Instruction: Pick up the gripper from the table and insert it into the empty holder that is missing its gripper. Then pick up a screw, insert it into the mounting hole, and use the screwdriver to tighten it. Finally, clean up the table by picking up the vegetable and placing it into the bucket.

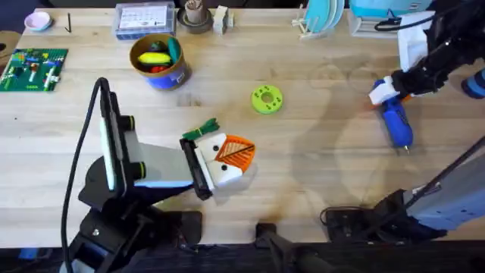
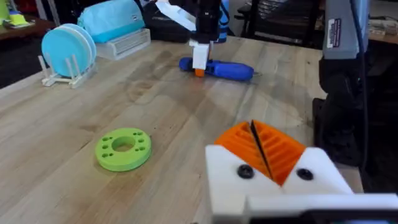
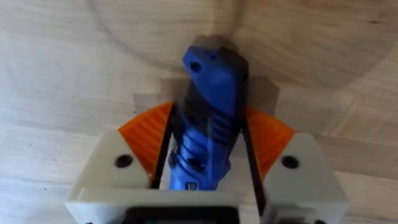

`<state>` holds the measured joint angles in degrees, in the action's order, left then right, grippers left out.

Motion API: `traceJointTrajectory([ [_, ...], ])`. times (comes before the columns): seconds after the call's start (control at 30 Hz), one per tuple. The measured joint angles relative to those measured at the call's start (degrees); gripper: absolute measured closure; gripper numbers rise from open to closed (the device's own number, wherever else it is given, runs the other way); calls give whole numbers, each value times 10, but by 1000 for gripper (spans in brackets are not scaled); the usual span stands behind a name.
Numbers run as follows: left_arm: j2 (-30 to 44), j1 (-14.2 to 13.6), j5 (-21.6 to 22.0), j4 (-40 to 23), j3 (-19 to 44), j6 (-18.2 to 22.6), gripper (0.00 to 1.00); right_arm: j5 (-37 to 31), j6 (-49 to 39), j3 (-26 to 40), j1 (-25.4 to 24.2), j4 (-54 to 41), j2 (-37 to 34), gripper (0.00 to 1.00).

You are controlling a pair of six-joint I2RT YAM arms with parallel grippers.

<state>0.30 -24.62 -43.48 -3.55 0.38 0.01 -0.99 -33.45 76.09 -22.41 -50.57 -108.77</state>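
Observation:
The blue screwdriver (image 1: 398,125) lies on the table at the far right. My right gripper (image 1: 386,92) stands over its rear end. In the right wrist view the orange pads (image 3: 146,134) press both sides of the screwdriver's barrel (image 3: 211,93). The left wrist view shows that gripper (image 2: 200,59) down on the screwdriver (image 2: 227,68). My left gripper (image 1: 233,154) rests near the table's middle with its orange pads (image 2: 280,146) closed together and nothing between them. The green vegetable (image 1: 201,129) lies just behind it. The bucket (image 1: 161,62) holds toy food at the back left. The loose gripper, holder, mounting hole and screw are out of view.
A lime-green disc (image 1: 267,99) (image 2: 123,148) lies between the two grippers. A green board (image 1: 34,68) sits at the far left, a clear box (image 1: 144,19) at the back, and a rack of blue plates (image 1: 322,19) (image 2: 67,53) at the back right.

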Motion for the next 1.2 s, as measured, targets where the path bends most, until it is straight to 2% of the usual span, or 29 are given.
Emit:
traceJointTrajectory([
  [0.13,0,0,0,0,0,0,997,0,0,0,0,2,0,340],
  [0.27,0,0,0,0,0,0,997,3,0,0,0,4,0,480],
  [0.4,0,0,0,0,0,0,997,8,-1,0,0,8,-1,761],
  [0.43,0,0,0,0,0,0,997,15,-4,0,0,12,-2,968],
  [0.93,0,0,0,0,0,0,997,28,-2,5,0,-42,-2,978],
  [1.2,0,0,0,0,0,0,997,58,-2,11,0,-42,100,978],
])
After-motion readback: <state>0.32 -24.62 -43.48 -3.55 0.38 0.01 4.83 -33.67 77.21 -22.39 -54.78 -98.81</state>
